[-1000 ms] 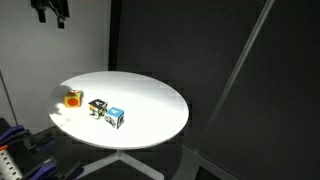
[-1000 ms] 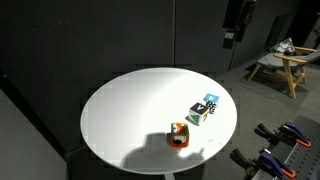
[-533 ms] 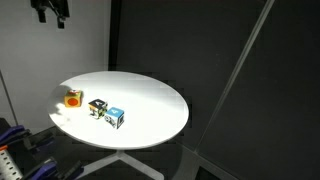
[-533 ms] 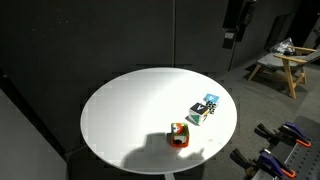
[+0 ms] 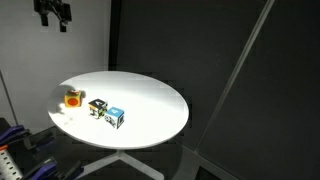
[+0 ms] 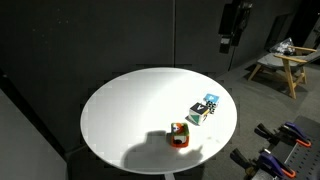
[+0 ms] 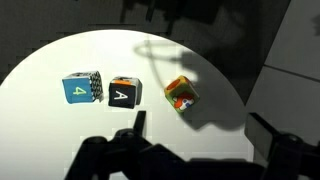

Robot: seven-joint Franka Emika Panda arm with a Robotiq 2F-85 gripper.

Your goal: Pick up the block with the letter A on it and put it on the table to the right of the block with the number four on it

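Note:
The block with the letter A has a dark face with a white A. It lies on the round white table, left of the light blue block with the number four and touching or almost touching it. In both exterior views the two cubes sit side by side: the A block and the four block. My gripper is open and empty, high above the table, well clear of the blocks.
An orange-and-yellow cube lies tilted near the A block, also in both exterior views. The blocks sit near the table's edge. A wooden armchair stands beyond the table. Dark curtains surround the scene.
The gripper has shifted very slightly high above the table. The blocks have not moved.

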